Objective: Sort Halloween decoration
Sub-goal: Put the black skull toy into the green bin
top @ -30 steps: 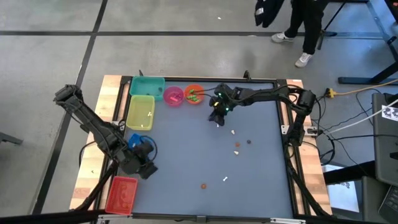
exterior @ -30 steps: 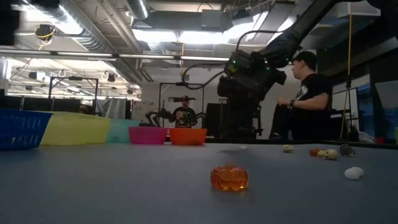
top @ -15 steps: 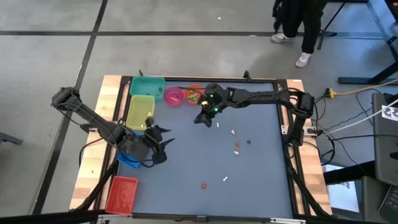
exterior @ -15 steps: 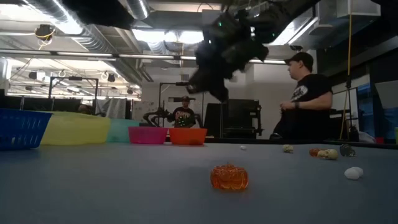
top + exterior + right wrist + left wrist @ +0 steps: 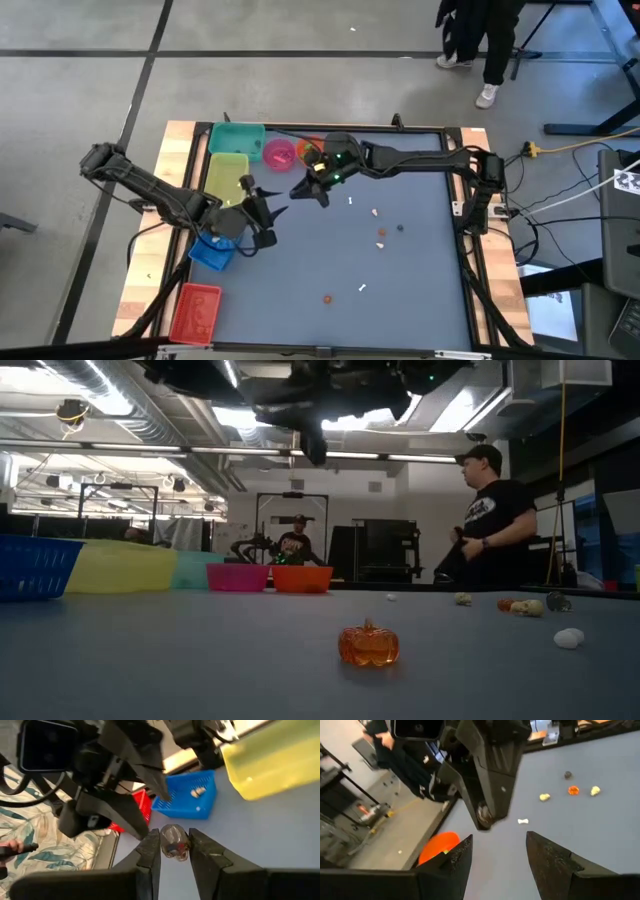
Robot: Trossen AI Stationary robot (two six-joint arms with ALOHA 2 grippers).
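Pinching a round glossy trinket (image 5: 173,843), the right gripper (image 5: 172,851) faces the partly open left gripper (image 5: 495,855).

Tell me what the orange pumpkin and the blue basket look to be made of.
Orange pumpkin: likely translucent plastic or resin; it glows through and carries glossy highlights on its ribs. Blue basket: looks like moulded plastic, semi-gloss, with slotted walls showing in the low view.

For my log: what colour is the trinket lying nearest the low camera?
Translucent orange: a small pumpkin, clearest in the low view.
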